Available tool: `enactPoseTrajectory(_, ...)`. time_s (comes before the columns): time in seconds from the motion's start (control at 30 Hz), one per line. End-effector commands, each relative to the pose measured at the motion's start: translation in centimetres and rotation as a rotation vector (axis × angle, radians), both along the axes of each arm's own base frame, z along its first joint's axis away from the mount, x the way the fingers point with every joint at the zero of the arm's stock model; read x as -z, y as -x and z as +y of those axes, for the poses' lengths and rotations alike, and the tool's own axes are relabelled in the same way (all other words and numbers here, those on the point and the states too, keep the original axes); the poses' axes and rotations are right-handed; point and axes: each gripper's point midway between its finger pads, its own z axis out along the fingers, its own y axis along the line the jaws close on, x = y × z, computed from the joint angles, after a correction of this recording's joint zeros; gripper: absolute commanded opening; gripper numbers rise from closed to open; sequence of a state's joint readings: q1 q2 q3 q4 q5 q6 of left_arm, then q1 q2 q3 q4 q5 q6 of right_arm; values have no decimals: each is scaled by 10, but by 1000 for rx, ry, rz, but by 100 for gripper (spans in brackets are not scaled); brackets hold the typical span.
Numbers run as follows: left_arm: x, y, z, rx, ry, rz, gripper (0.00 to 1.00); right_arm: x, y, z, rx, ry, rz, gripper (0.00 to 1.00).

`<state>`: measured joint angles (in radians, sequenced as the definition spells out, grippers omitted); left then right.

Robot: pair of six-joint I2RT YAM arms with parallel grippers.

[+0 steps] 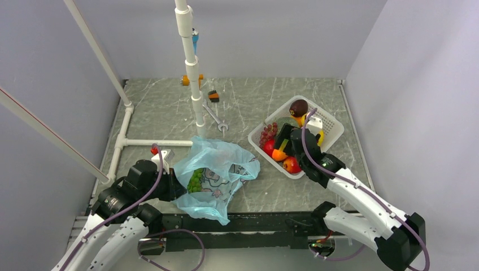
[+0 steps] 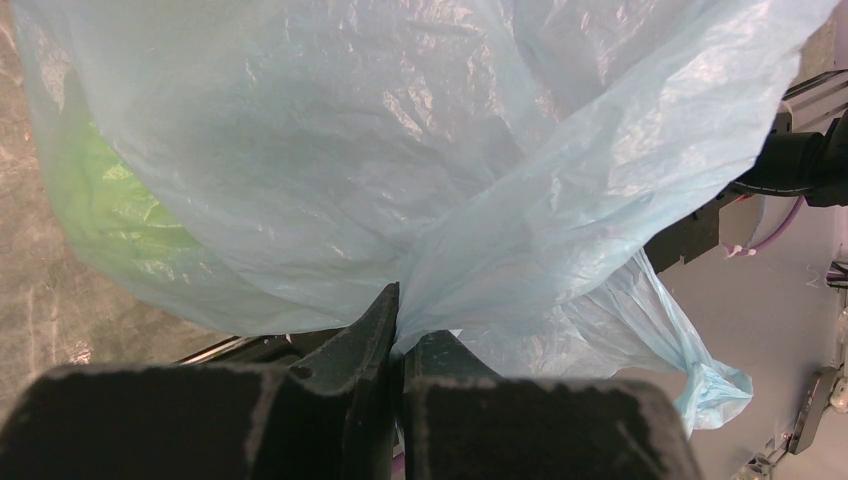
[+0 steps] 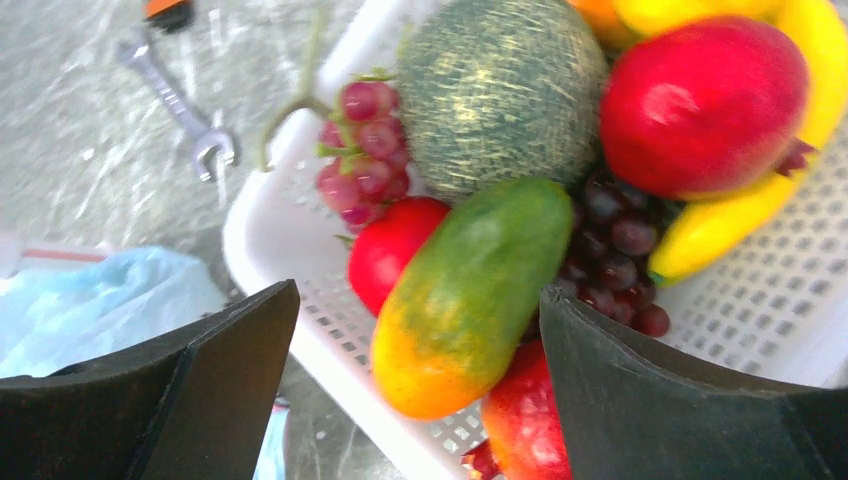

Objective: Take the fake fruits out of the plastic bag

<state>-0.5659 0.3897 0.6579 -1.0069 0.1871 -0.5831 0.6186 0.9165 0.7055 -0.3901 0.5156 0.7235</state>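
The left gripper (image 2: 400,335) pinched the crinkly light-blue translucent plastic bag (image 1: 220,161), left of the white slotted plastic basket (image 3: 285,250), with green grapes (image 1: 195,180) inside. The right gripper's (image 3: 418,292) jaws stood wide, flanking the glossy orange-green mango (image 3: 480,255) in that basket.

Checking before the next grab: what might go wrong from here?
The mango lies wedged among other fruit in the basket, so the right gripper might bump them. The left gripper pinches only a thin fold of the bag, which may slip or tear while the green grapes are pulled free.
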Motion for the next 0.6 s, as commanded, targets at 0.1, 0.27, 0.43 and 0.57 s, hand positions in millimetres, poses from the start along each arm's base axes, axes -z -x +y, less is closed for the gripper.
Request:
enactPoseTrajectory(0.1,-5,-4,-5,21,15,-31,10,-64,17,89,-547,-120,-213,92)
enactPoseTrajectory(0.27,-5,-5,-4,17,13,-30,10,-80,61,155,-846,-127,-270,91)
enactPoseTrajectory(0.43,-4,-5,-4,15,13,-28,10,-96,110,204,-1041,-110,-362,89)
enactPoseTrajectory(0.57,-4,-5,-4,17,12,-27,10,-92,138,231,-1162,-93,-362,87)
